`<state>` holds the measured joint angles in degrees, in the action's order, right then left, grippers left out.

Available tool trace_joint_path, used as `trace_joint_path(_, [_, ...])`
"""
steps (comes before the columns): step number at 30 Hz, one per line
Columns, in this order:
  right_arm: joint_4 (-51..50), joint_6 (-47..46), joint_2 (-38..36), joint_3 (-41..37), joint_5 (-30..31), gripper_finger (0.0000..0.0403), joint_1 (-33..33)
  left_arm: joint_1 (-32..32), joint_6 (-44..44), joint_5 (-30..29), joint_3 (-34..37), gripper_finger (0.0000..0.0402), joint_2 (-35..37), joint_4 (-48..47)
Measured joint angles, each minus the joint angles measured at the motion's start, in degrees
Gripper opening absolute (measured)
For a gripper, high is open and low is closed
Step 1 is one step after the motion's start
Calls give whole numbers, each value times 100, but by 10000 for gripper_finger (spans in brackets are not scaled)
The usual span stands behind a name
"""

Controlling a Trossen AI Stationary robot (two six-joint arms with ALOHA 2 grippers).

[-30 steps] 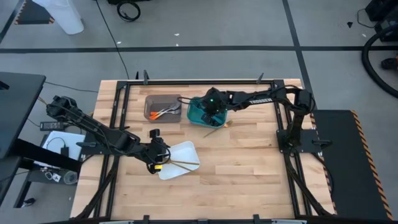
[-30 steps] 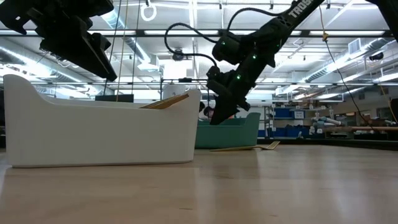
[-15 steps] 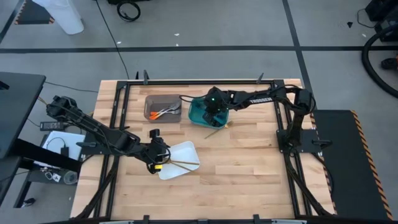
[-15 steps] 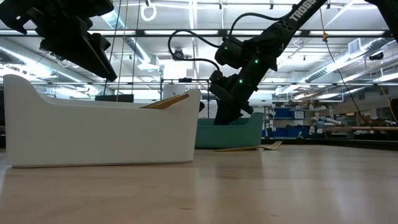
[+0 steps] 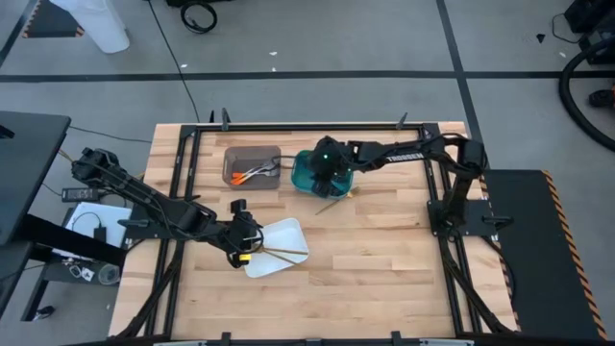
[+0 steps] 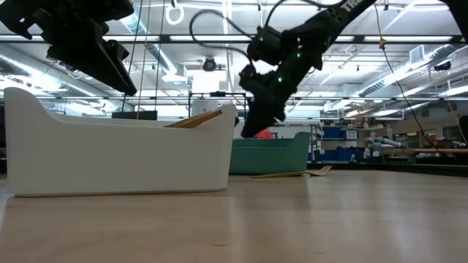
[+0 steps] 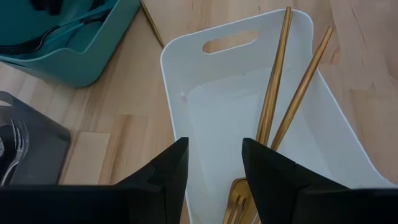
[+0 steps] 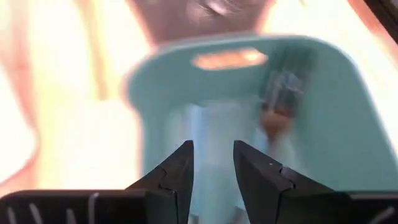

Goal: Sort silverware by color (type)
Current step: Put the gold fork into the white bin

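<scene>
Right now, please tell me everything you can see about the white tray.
The white tray is a squarish, plastic-looking bin with smooth walls, rounded corners and an oval handle slot at one end. It rests flat on the wooden table, near the front left. Two gold utensils lie in it, handles resting on its rim. The left gripper hovers over its left edge.

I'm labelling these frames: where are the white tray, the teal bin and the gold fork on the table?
white tray (image 7: 205, 118), left wrist view, bare floor.
teal bin (image 6: 270, 157), low view, side wall.
gold fork on the table (image 6: 289, 174), low view, mid-handle.
</scene>
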<state>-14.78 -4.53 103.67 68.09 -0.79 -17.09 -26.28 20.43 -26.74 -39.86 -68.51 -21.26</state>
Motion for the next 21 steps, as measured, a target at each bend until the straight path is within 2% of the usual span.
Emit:
trace_joint_path(4, [-23,621,-83,13,-329,123,349,2,-1,2,-2,160,0,1])
trace_joint_path(11, [-493,1319,-82,11,-378,123,1007,1,-2,2,-2,160,0,1])
trace_joint_path(18, [-1371,1239,-80,11,326,123,1397,0,-2,2,-2,160,0,7])
trace_joint_path(21, [-1716,1227,-75,11,449,123,1534,1,-2,1,-2,160,0,9])
